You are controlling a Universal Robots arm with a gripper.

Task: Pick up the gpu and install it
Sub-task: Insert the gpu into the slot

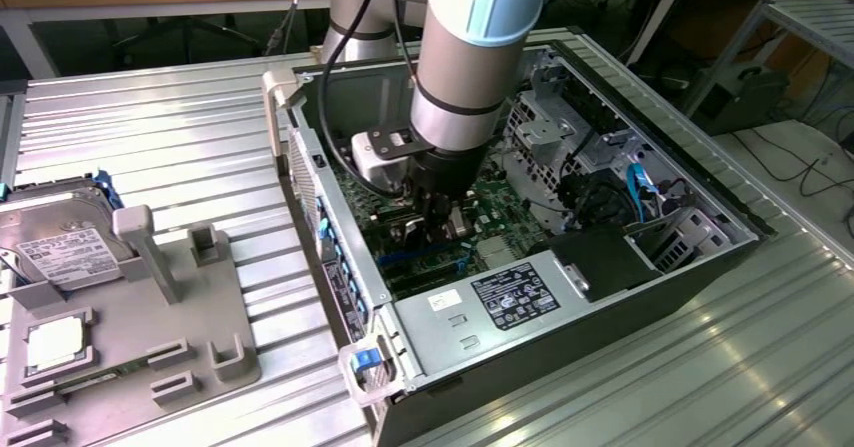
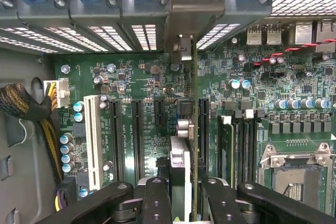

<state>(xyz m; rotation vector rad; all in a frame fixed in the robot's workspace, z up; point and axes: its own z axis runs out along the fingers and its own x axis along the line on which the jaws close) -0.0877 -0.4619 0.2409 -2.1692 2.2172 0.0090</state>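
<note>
While the jaws (image 2: 185,195) clench the gpu (image 2: 193,129) edge-on, it stands among the motherboard (image 2: 142,77) slots.

One open computer case (image 1: 641,267) sits at centre right of the exterior view. One hard drive (image 1: 54,232) and one square chip (image 1: 56,342) rest on one grey holder (image 1: 200,352) at lower left. One gpu (image 2: 181,177) stands on one motherboard (image 2: 131,82).

Green motherboard (image 2: 142,85); white slot (image 2: 93,142); black slots; grey tray (image 1: 134,357).
</note>
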